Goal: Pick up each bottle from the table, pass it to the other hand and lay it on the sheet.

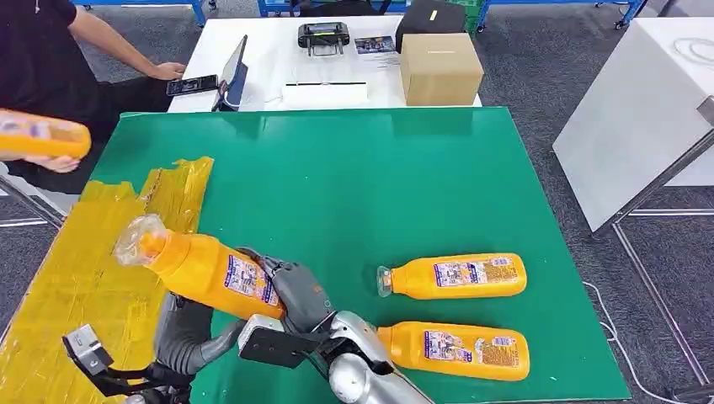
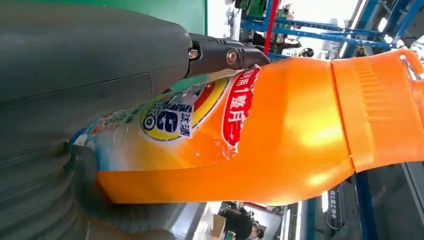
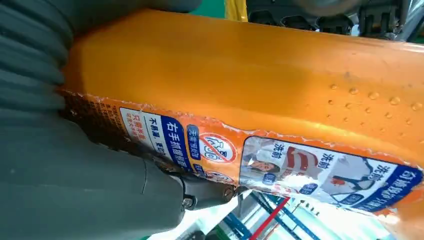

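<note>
An orange bottle (image 1: pixel 202 271) with a clear cap hangs tilted over the edge of the yellow sheet (image 1: pixel 76 278), cap toward the sheet. My right hand (image 1: pixel 295 290) grips its base end. My left hand (image 1: pixel 189 332) is open below it. Up close, the left hand (image 2: pixel 75 100) is open at the labelled body of the bottle (image 2: pixel 290 130), and the right hand (image 3: pixel 75 180) presses its thumb on the label of the bottle (image 3: pixel 260 75). Two more orange bottles (image 1: pixel 455 276) (image 1: pixel 459 350) lie on their sides on the green table (image 1: pixel 362 185).
A person at the far left holds another orange bottle (image 1: pixel 38 135) beside the table. Behind the green table, a white table carries a cardboard box (image 1: pixel 439 67) and a laptop (image 1: pixel 231 76). A white panel (image 1: pixel 631 143) stands to the right.
</note>
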Controlling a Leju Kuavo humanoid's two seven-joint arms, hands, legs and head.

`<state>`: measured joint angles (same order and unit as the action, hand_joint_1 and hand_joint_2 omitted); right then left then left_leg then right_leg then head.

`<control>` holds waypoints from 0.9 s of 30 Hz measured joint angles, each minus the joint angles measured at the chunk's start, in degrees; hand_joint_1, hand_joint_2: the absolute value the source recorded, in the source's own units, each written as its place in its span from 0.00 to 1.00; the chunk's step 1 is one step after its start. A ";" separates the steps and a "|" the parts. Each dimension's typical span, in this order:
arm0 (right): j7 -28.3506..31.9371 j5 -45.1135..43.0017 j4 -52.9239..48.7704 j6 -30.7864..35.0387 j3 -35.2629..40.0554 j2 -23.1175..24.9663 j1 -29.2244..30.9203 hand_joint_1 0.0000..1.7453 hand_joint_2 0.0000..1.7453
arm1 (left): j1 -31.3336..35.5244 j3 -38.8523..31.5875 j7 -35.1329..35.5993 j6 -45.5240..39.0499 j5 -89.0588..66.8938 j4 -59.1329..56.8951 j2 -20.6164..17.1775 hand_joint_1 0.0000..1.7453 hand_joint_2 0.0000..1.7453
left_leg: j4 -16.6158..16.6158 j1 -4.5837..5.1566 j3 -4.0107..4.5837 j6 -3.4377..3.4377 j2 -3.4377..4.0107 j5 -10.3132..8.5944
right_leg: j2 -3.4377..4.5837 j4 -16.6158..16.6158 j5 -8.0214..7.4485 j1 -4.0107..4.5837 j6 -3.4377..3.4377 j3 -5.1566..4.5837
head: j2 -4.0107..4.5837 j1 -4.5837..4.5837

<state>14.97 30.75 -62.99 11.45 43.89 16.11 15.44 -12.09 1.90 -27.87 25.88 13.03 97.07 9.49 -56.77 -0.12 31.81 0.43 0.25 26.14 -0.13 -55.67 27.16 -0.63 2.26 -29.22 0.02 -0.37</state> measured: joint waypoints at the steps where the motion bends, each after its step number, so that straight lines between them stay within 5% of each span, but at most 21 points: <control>1: -0.02 -0.04 0.11 -0.07 0.13 0.00 0.05 1.00 1.00 | -0.03 0.15 0.08 0.28 0.28 0.00 -0.04 0.00 1.00 | 0.00 0.00 0.00 0.00 0.00 0.00 | 0.00 0.00 0.00 0.00 0.00 0.00 | 0.00 0.00; 27: -1.09 0.90 12.46 -4.11 9.86 2.45 5.74 1.00 1.00 | -2.99 1.20 2.23 0.44 5.64 -0.20 -2.60 0.00 1.00 | 0.00 0.00 0.00 0.00 0.00 0.00 | 0.01 0.00 0.01 0.00 0.00 -0.02 | 0.00 -0.02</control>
<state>13.88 31.65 -50.53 7.34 53.75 18.56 21.17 -15.08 3.10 -25.64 26.32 18.67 96.87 6.88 -56.77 -0.12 31.81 0.43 0.25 26.14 -0.12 -55.67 27.16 -0.63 2.26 -29.23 0.02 -0.39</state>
